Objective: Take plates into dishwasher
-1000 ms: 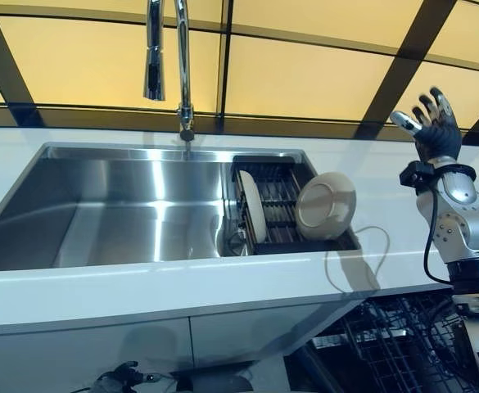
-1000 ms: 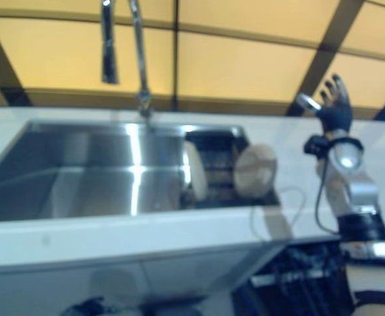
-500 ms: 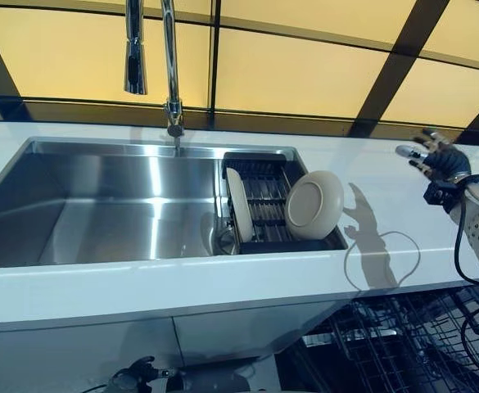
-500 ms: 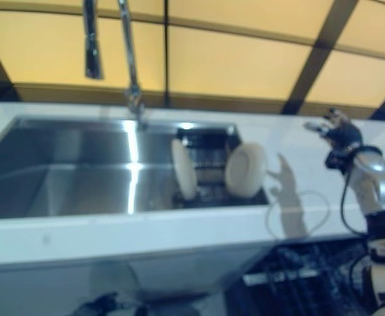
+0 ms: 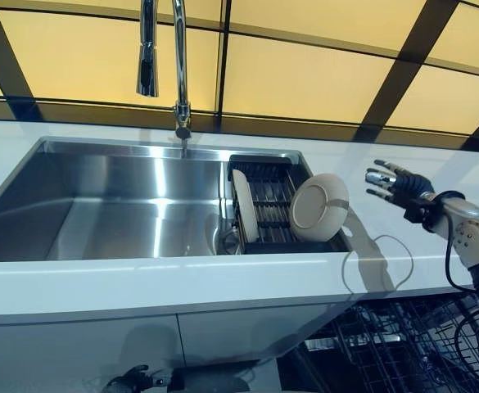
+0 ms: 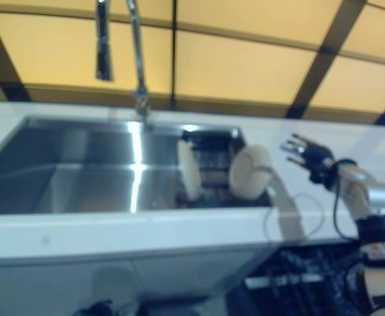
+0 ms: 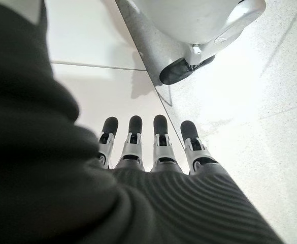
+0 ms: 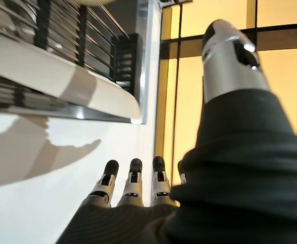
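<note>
Surroundings: a tall tap (image 5: 178, 65) is standing at the upper left of the frame behind a steel sink (image 5: 108, 205) set in a white worktop (image 5: 141, 282); yellow wall panels with dark strips are filling the top
Rack: a dark dish rack (image 5: 273, 201) is sitting in the sink's right end, at frame centre
Plates: a cream plate (image 5: 318, 207) is leaning on the rack's right side, facing the camera; a second plate (image 5: 244, 216) is standing on edge at the rack's left
Dishwasher: a wire basket (image 5: 403, 344) is showing at the lower right, below the worktop edge
Right hand: the right hand (image 5: 396, 187) is hovering over the worktop at the right, near the leaning plate but apart from it, fingers spread straight and holding nothing
Left hand: the left hand (image 7: 153, 152) is hanging over the floor, fingers straight, empty
Writing: none readable
</note>
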Controlling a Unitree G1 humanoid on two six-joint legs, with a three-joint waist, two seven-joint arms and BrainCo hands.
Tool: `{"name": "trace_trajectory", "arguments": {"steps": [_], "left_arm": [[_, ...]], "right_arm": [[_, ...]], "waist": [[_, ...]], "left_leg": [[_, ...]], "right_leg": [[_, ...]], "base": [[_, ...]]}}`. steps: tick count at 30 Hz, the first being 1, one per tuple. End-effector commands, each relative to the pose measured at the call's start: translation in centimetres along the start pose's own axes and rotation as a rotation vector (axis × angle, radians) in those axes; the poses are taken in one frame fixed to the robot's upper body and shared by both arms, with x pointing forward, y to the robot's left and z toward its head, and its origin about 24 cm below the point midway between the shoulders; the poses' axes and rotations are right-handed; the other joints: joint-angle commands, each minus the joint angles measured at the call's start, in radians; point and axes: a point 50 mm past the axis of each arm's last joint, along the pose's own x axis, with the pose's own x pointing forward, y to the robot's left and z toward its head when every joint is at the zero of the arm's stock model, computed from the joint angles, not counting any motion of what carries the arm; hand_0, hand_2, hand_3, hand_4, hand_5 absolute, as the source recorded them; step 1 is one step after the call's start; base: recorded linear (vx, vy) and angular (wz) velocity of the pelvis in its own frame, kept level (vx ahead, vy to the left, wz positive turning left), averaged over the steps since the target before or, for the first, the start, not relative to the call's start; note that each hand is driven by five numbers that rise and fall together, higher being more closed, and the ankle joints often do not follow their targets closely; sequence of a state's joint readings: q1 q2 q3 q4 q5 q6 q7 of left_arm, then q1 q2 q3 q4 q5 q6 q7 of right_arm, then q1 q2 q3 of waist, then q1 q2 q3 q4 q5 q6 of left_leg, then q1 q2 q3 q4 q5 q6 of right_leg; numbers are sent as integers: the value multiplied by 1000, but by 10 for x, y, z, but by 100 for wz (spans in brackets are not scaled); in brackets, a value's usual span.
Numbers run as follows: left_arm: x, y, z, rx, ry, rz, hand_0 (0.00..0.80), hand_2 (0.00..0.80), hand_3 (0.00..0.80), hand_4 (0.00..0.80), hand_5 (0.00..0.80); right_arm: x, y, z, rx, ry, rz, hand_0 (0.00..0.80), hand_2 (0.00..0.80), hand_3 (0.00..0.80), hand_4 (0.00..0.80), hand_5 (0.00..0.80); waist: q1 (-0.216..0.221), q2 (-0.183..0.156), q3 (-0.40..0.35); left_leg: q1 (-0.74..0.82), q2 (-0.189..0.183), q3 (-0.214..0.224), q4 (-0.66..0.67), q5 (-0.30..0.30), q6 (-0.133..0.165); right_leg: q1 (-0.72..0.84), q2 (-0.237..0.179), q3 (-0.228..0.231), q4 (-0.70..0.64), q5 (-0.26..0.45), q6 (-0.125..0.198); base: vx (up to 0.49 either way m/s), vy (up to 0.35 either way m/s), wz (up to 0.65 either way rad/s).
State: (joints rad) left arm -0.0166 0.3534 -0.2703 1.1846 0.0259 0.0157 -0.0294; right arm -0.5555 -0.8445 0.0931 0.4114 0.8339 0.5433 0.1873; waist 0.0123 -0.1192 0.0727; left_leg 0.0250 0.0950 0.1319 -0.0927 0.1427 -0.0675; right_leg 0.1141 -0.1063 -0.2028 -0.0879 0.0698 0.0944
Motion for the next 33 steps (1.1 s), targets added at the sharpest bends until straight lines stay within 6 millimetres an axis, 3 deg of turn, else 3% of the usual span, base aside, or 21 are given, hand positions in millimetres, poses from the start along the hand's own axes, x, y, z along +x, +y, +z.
{"name": "trace_trajectory", "arguments": {"steps": [1, 15, 33], "left_arm": [[2, 10, 19, 42, -63, 18, 0, 0, 0, 0, 0], [3, 12, 29, 87, -78, 15, 0, 0, 0, 0, 0], [3, 10, 34, 107, -91, 1, 0, 0, 0, 0, 0]], "right_arm": [[7, 15, 15, 23, -53, 26, 0, 0, 0, 0, 0], [21, 12, 7, 66, 25, -53, 0, 0, 0, 0, 0], [27, 16, 12, 67, 31, -129, 0, 0, 0, 0, 0]], "waist": [[19, -5, 16], [51, -4, 38], [53, 3, 48]], "left_leg": [[22, -50, 27, 5, -122, 22], [24, -53, 6, 5, -126, 28], [31, -54, 3, 5, -130, 29]], "right_leg": [[-5, -18, -3, 36, -22, 48], [-2, -24, -20, 48, -24, 53], [-4, -25, -16, 58, -28, 53]], "base": [[10, 7, 3], [0, -1, 4], [0, 0, 0]]}}
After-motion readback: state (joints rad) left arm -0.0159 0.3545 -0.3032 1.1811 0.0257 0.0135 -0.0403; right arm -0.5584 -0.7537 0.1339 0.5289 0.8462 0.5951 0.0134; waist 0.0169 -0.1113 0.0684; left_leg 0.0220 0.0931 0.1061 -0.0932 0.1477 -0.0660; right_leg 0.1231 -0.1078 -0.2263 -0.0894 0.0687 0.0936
